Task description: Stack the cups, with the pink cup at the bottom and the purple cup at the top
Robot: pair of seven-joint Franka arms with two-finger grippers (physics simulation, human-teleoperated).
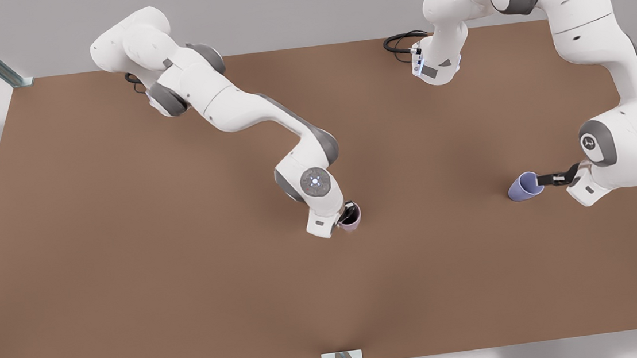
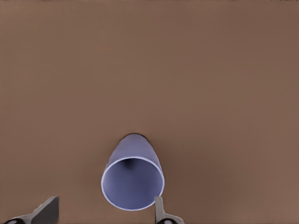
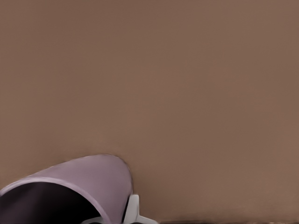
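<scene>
Heads up: your left hand (image 1: 539, 181) sits at the periwinkle tapered purple cup (image 1: 522, 186) near the brown counter's (image 1: 128, 247) front-view right, fingers spread around its rim. The right hand (image 1: 348, 213) pinches the mauve-pink cup's (image 1: 352, 218) rim mid-counter. A one-wall pinch might let that cup tilt or slip.

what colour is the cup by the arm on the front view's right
Periwinkle blue-purple: the purple cup, clearest in the left wrist view.
</scene>
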